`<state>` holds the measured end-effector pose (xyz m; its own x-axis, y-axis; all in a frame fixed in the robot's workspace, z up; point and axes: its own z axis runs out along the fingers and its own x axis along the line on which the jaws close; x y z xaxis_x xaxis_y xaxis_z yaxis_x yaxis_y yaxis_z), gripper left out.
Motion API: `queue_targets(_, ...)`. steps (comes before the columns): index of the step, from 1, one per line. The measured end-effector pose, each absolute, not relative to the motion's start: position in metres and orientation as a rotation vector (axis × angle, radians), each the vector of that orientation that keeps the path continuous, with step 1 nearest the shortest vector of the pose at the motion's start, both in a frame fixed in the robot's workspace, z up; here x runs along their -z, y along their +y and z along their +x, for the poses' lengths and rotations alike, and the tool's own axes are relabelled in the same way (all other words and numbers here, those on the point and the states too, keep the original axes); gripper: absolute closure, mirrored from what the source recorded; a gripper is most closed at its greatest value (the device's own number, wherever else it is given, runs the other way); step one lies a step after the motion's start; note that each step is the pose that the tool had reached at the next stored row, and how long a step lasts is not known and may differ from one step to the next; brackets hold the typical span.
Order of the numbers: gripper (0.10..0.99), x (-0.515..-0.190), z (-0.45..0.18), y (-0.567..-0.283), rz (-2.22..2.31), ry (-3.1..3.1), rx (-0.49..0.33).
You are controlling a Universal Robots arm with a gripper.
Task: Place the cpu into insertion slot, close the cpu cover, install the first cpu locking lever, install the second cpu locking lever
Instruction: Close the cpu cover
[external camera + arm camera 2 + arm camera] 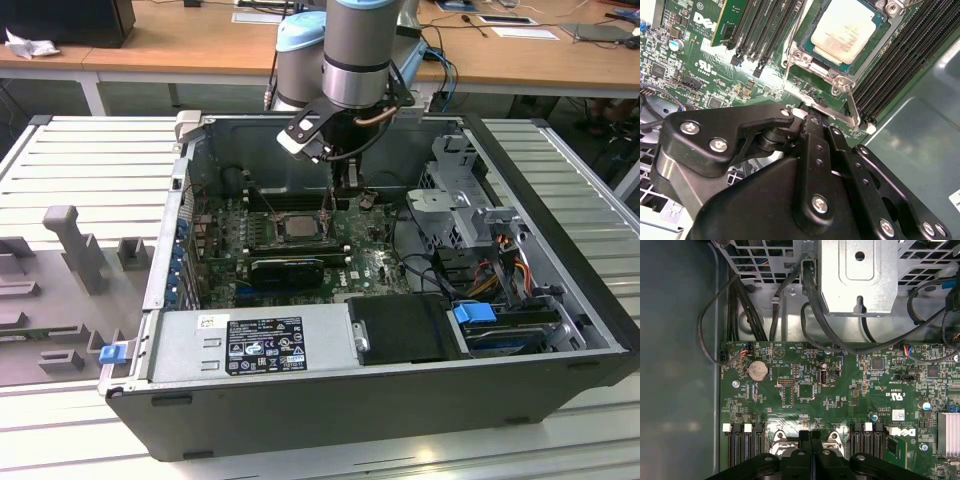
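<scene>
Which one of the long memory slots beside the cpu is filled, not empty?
The one holding the green memory module, outermost of its bank, farthest from the cpu; the other slots, on both sides, are bare black.

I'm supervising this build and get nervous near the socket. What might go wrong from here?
1. The gripper works tight beside a locking lever; a slip might scrape the motherboard or memory slots.
2. A lever not fully hooked may spring up beside the cpu.
</scene>
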<state>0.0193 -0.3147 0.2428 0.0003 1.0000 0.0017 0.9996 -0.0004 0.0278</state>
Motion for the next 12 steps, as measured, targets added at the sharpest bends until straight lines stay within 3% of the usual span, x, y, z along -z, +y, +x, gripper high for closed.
queue_targets(12,0.980,-0.2429,0.0164,-0.3147,2.209,2.208,-0.032)
